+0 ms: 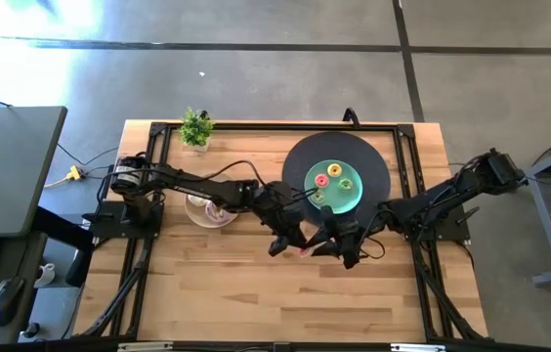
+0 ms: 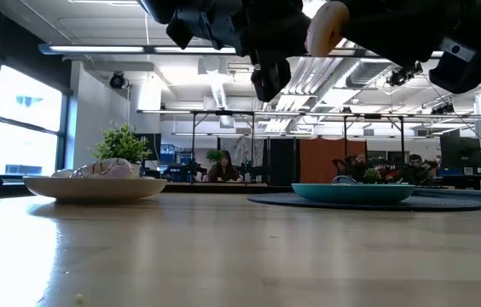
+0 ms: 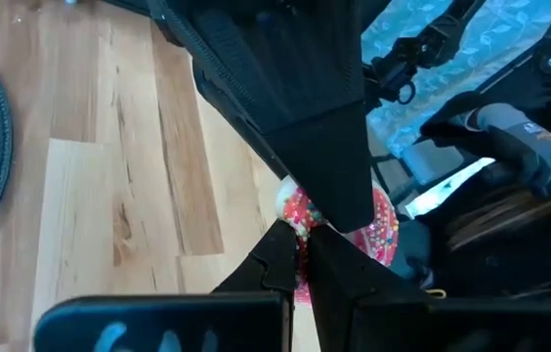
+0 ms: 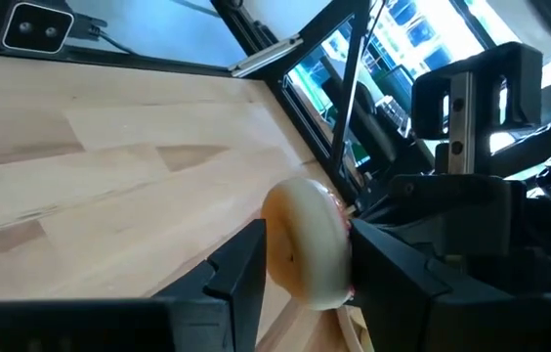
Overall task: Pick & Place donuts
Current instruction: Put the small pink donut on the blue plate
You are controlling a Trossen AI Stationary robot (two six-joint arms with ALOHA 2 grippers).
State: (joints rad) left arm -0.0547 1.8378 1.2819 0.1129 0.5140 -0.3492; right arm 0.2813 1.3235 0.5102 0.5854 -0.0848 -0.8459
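A larger donut with pink sprinkled icing and a cream underside [image 4: 305, 244] is held high above the table's middle [image 2: 326, 27], with both grippers meeting on it. My left gripper [image 1: 293, 242] comes from the table's left and my right gripper [image 1: 322, 244] from the right. Both are shut on the donut [image 1: 306, 251]. Small red, yellow and green donuts lie on the teal plate [image 1: 354, 196]. More donuts rest on the beige plate [image 1: 197, 217]. My left gripper [image 3: 305, 256] pinches the donut's ring between its two fingers; pink icing [image 3: 301, 217] shows just beyond the tips and between them. The donut is lifted clear of the table. The right arm's finger covers part of the contact. My right gripper [image 4: 305, 266] holds the donut between its two fingers, one on each side of its rounded cream rim [image 4: 285, 230]. The donut stands on edge in the hold, lifted clear of the table.
The teal plate sits on a dark round mat [image 1: 378, 161] toward the far right. The beige plate [image 2: 95, 188] is left of centre, and a small potted plant [image 1: 195, 127] stands at the far edge. Bare wood lies along the near half [image 1: 285, 303].
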